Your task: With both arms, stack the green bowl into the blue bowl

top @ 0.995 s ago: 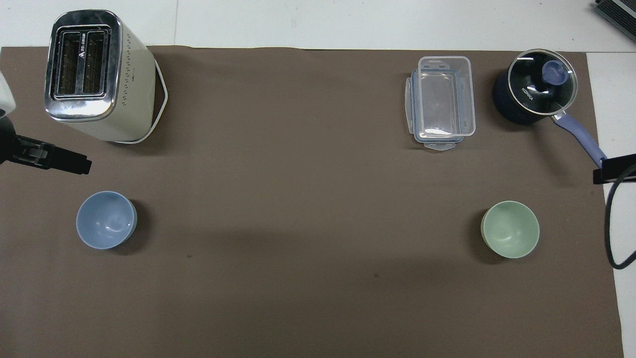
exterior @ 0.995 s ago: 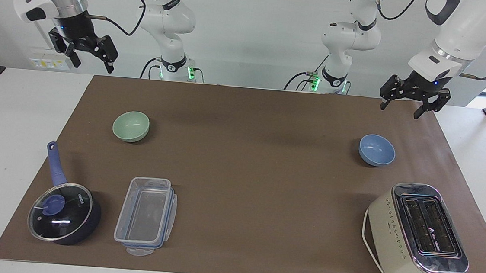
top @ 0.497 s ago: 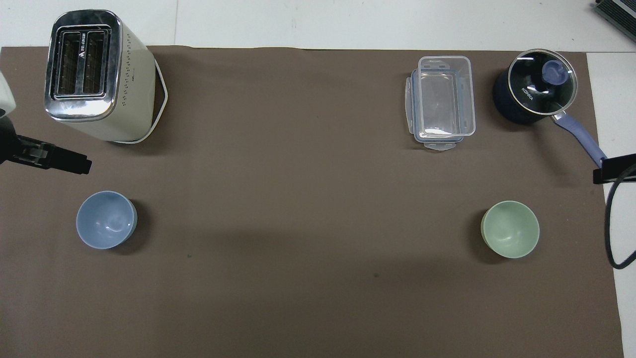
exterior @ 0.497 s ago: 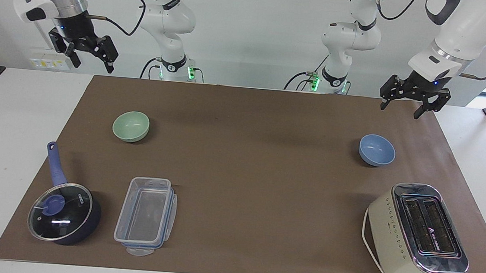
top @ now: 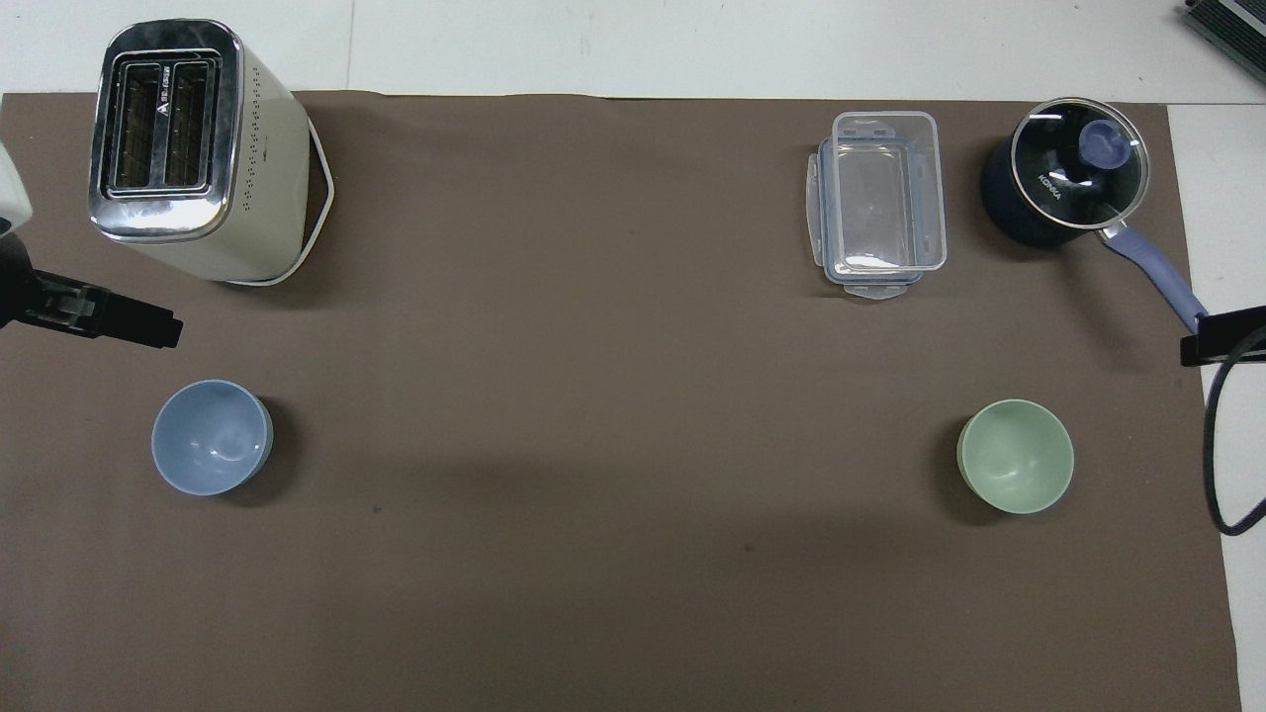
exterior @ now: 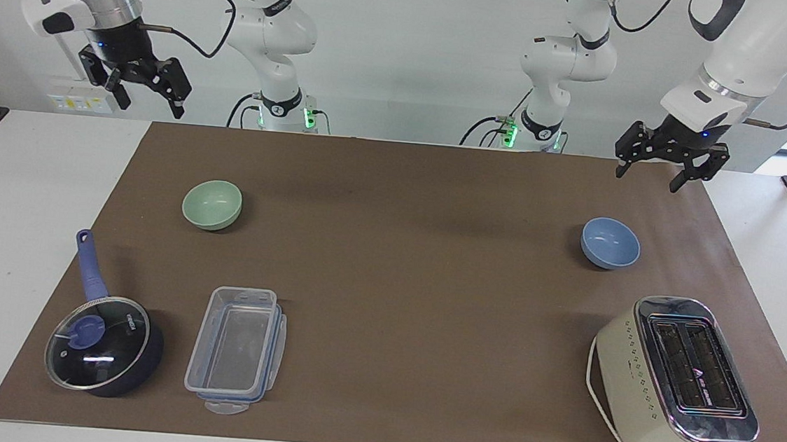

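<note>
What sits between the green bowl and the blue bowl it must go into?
Nothing visible. The green bowl and blue bowl stand apart on bare mat. The container, saucepan and toaster lie farther from the robots, off that line.

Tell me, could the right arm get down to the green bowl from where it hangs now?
Probably yes. The right gripper hangs open, high over the table's edge at its own end, and the green bowl sits alone on the brown mat with nothing between them.
</note>
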`<state>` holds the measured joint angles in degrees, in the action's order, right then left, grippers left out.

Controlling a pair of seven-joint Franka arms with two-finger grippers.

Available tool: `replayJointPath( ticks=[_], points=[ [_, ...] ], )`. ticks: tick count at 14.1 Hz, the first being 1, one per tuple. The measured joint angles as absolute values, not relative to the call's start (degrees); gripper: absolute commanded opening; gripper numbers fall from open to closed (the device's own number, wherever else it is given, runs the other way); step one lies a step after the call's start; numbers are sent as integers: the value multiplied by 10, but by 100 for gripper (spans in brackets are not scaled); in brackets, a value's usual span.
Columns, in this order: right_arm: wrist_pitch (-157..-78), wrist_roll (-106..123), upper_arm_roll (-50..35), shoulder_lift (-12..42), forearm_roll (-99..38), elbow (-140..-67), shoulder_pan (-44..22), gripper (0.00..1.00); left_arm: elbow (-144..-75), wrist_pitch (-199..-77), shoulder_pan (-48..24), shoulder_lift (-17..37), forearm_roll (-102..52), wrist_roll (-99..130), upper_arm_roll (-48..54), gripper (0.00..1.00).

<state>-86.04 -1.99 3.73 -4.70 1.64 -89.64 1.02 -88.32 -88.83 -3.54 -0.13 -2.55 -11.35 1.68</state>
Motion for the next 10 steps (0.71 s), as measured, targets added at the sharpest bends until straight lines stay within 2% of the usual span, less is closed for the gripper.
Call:
replayJointPath(
  ticks=[10],
  points=[
    [-860,-20,37,-47,16,-896,10,100,-902,-890,-32,-13,-33,-114,10,100]
  ],
)
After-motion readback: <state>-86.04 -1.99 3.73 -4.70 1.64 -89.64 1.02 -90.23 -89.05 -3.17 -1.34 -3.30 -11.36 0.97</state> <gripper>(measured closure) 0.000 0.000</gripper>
